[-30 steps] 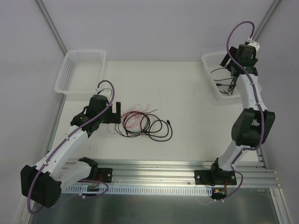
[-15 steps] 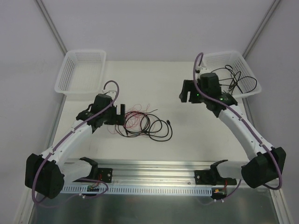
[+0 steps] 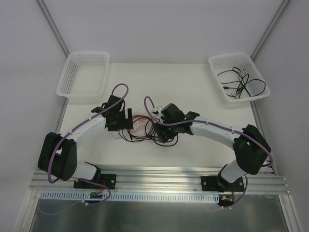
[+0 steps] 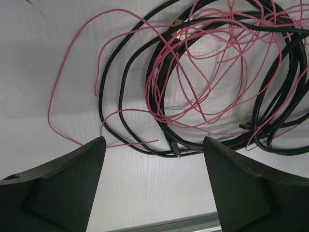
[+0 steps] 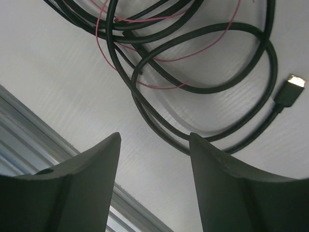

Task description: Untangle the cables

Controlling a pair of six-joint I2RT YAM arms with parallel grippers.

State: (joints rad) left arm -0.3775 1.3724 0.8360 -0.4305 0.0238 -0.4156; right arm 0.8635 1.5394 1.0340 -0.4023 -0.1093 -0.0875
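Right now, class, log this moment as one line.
left pincer: open above tangled cables | right pincer: open above them | nothing gripped

- The cables (image 3: 145,129) lie tangled mid-desk, hemmed in by the left tool (image 3: 126,118) on their left and the right tool (image 3: 161,131) on their right, with little room between the two.
- The left arm (image 3: 82,128) and the right arm (image 3: 217,129) stretch low across the near half of the desk (image 3: 193,87), blocking side approaches.
- Far of the tangle, bare desk runs as a broad lane between the left basket (image 3: 83,72) and the right basket (image 3: 239,63).
- Black cords (image 3: 239,82) fill the right basket.
- An aluminium rail (image 3: 159,176) bounds the near edge.
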